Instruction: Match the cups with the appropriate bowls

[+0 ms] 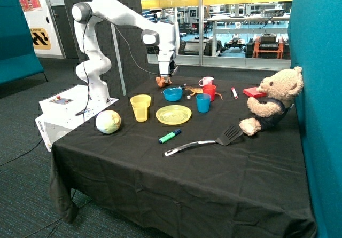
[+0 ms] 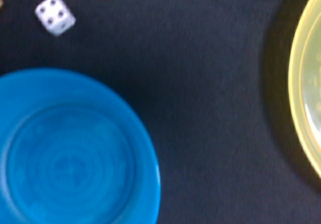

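The blue bowl (image 1: 172, 93) sits behind the yellow plate and fills much of the wrist view (image 2: 70, 158); it is empty. The blue cup (image 1: 203, 103) stands upright on the cloth beside the plate, in front of the red mug. The yellow cup (image 1: 140, 109) stands between the plate and the cabbage. Its top looks wider, and I cannot tell whether that is the yellow bowl. My gripper (image 1: 164, 73) hangs high above the blue bowl, in front of a small orange-brown thing (image 1: 163, 81). The gripper does not show in the wrist view.
A yellow plate (image 1: 173, 114) lies mid-table; its rim shows in the wrist view (image 2: 307, 83). A white die (image 2: 55, 14) lies near the blue bowl. Also here: red mug (image 1: 209, 92), white mug (image 1: 206, 81), cabbage (image 1: 108, 121), green marker (image 1: 170, 136), spatula (image 1: 203, 141), teddy bear (image 1: 272, 102).
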